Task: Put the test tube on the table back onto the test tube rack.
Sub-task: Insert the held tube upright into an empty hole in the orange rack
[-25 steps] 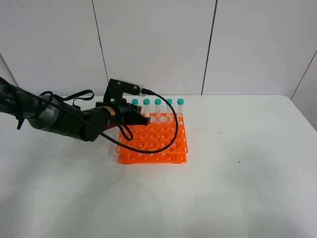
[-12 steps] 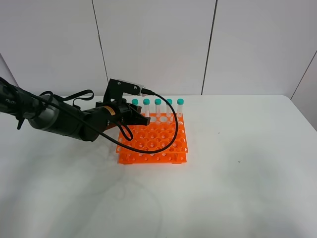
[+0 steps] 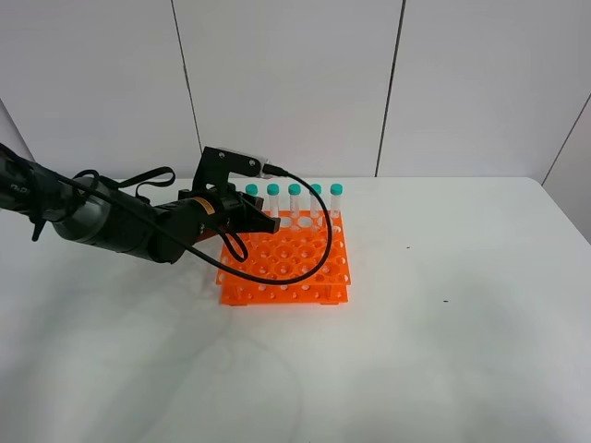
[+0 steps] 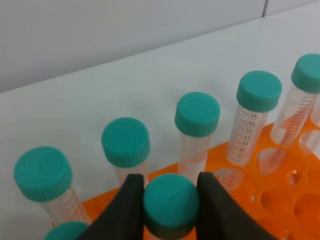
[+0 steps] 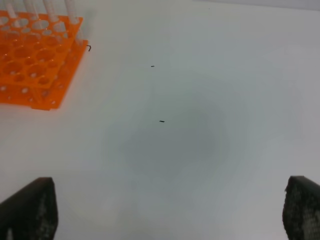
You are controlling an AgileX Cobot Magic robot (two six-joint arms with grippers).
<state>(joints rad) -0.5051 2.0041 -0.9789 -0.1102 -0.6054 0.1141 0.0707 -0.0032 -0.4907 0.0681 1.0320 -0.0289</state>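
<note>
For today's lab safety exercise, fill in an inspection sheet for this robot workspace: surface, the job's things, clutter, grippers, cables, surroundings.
Surface: white table, a few tiny dark specks on it.
Job's things: orange test tube rack with teal-capped tubes standing in its far row; one test tube is held by its cap over the rack.
Clutter: nothing seen.
Grippers: left gripper has its dark fingers on either side of that cap; right gripper is open above bare table, holding nothing.
Cables: a black cable loops from the left arm over the rack.
Surroundings: pale panelled wall behind the table.
</note>
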